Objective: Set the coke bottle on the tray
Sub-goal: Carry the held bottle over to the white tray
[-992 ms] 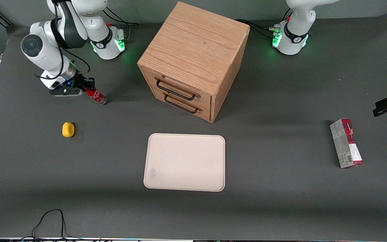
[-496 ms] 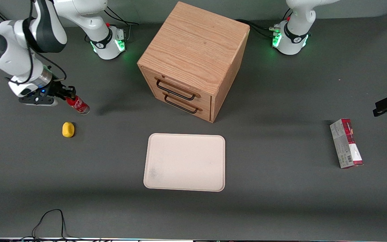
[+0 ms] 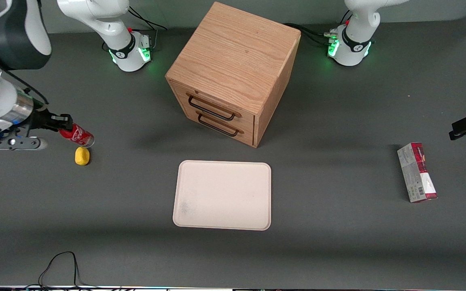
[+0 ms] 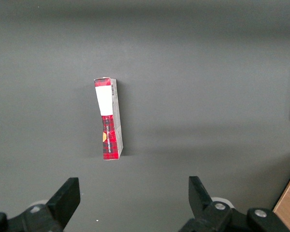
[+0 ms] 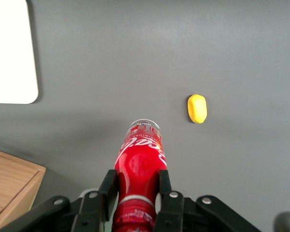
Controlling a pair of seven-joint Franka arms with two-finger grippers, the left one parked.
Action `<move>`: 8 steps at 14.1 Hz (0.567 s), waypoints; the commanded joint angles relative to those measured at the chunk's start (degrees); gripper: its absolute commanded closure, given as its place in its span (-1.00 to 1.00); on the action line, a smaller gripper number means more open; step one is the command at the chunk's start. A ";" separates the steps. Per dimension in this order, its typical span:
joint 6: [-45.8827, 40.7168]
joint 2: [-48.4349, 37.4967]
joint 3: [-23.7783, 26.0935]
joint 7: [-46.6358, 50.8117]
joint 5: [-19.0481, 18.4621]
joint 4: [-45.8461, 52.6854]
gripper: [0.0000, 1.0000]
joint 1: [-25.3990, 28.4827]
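Right wrist view: my gripper (image 5: pixel 135 186) has both fingers (image 5: pixel 108 191) pressed against the shoulder of the coke bottle (image 5: pixel 137 166), base hanging down toward the table (image 5: pixel 135 53). In the front view the gripper (image 3: pixel 61 126) carries the bottle (image 3: pixel 77 135) lifted clear of the table (image 3: pixel 338 242), tilted, at the working arm's end.

Risks, as I judge them:
- Hold is high on a smooth, tapering body. A quick swing could let it pivot or slip out.
- A small yellow object (image 3: pixel 82 156), possibly a toy lemon, lies just below the bottle's base. A low carry could knock it.
- Set down tilted, the bottle will likely topple and roll over the low rim.

Containers: the cream tray (image 3: pixel 223 195) lies well apart from the gripper, toward the table's middle, holding nothing but a faint smudge. The wooden drawer cabinet (image 3: pixel 233 72) has both drawers shut; contents not visible.
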 commanded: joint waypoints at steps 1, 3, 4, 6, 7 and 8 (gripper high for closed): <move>-8.11 7.60 8.03 0.40 0.69 15.62 1.00 -5.35; -8.92 9.02 16.38 2.15 0.51 19.60 1.00 -11.14; -8.83 9.55 19.47 2.24 0.43 20.92 1.00 -12.74; -7.70 12.08 20.81 3.73 0.34 23.64 1.00 -12.23; -5.51 13.58 22.29 6.87 0.25 24.35 1.00 -11.88; -2.79 15.25 24.57 10.47 -0.45 24.36 1.00 -11.27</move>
